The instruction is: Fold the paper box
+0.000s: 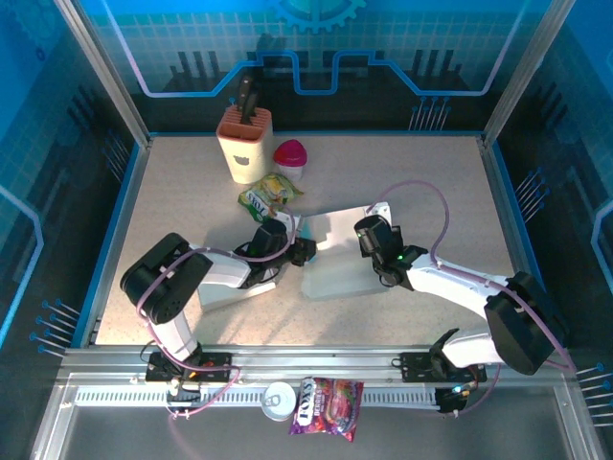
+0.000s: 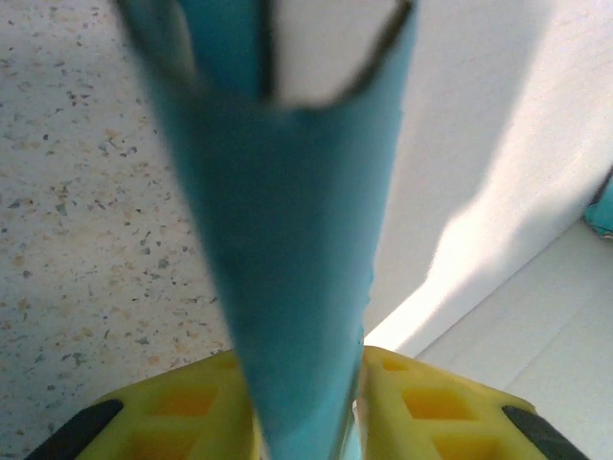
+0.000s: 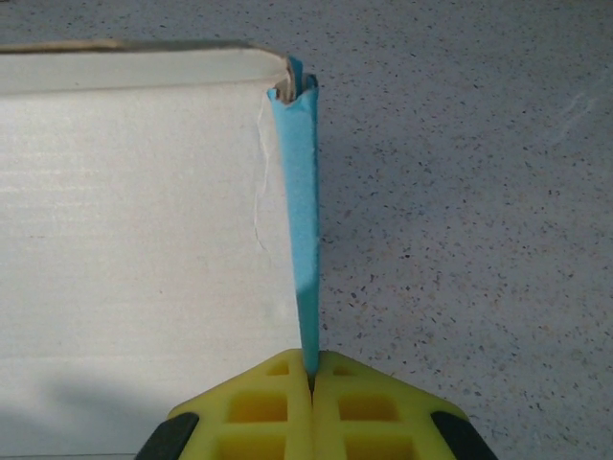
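The paper box [image 1: 340,257] lies mid-table, white inside with blue outer faces. My left gripper [image 1: 305,251] is at its left side. In the left wrist view a raised blue wall [image 2: 287,192] runs blurred between my yellow fingers [image 2: 431,402]. They stand apart on either side of it, with a pale sliver next to the right one. My right gripper [image 1: 369,235] is at the box's far right part. In the right wrist view it [image 3: 309,356] is shut on a thin upright blue wall [image 3: 299,192], with the white floor [image 3: 134,211] to its left.
A beige knife block [image 1: 244,144], a pink-lidded cup [image 1: 290,158] and a yellow-green snack packet [image 1: 268,195] stand behind the box. A can [image 1: 278,400] and a purple candy bag [image 1: 326,404] lie on the front rail. Blue panels enclose the table.
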Robot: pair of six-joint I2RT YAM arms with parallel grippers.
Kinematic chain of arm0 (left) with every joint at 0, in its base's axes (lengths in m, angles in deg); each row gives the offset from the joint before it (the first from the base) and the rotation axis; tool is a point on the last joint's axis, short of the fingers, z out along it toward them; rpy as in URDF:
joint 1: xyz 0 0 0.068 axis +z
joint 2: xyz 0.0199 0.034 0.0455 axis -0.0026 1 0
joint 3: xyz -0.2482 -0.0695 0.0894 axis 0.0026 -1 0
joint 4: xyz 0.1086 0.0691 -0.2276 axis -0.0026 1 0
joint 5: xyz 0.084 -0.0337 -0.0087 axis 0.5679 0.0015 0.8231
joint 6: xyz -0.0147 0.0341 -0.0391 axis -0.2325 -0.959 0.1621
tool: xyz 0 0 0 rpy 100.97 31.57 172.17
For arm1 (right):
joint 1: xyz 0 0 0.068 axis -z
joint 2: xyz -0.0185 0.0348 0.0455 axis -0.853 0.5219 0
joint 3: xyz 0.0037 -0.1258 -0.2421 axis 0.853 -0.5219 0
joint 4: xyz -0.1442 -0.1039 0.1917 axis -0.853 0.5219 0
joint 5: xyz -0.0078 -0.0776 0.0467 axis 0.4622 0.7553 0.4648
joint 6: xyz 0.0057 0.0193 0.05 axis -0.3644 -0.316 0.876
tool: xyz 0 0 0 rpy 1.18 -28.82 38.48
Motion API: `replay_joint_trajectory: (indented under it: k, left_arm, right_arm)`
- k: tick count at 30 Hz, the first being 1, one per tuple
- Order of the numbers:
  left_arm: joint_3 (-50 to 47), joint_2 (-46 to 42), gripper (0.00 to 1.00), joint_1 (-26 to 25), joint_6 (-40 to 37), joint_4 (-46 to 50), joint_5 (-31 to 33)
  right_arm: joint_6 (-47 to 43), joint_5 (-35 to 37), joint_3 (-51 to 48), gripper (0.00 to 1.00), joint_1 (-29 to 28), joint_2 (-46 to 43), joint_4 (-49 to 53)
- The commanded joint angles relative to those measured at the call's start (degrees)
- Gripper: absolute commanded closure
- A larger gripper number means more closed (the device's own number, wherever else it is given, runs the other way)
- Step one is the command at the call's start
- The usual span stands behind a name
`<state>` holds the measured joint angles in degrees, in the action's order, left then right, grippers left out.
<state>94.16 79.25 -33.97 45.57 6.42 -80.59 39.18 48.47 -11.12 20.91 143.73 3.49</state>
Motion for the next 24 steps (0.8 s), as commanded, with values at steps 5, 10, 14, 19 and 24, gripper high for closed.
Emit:
replay_joint_trajectory:
  k: [5,10,14,19,24]
  left_arm:
    - [-2.9,-3.9,0.57,1.7,-5.6,-7.7,-15.9]
    - [-4.4,-5.5,0.43,2.4,-8.1,-7.6,-19.1]
    - [-5.3,-6.7,0.38,3.4,-8.8,-6.0,-18.9]
    - [-6.7,-8.5,0.37,4.1,-9.3,-5.8,-19.0]
    - [-8.2,-11.0,0.36,4.9,-9.7,-5.4,-19.4]
  right_arm:
    - [-1.1,-3.8,1.6,1.0,1.8,1.1,-0.2]
    - [-1.1,-4.7,1.4,1.0,2.7,1.0,-0.1]
    - [-1.2,-5.0,1.3,1.0,3.0,0.9,-0.1]
    - [-1.2,-5.0,1.8,1.0,3.0,1.2,0.4]
    - [-0.8,-5.4,1.9,1.0,3.3,1.7,0.5]
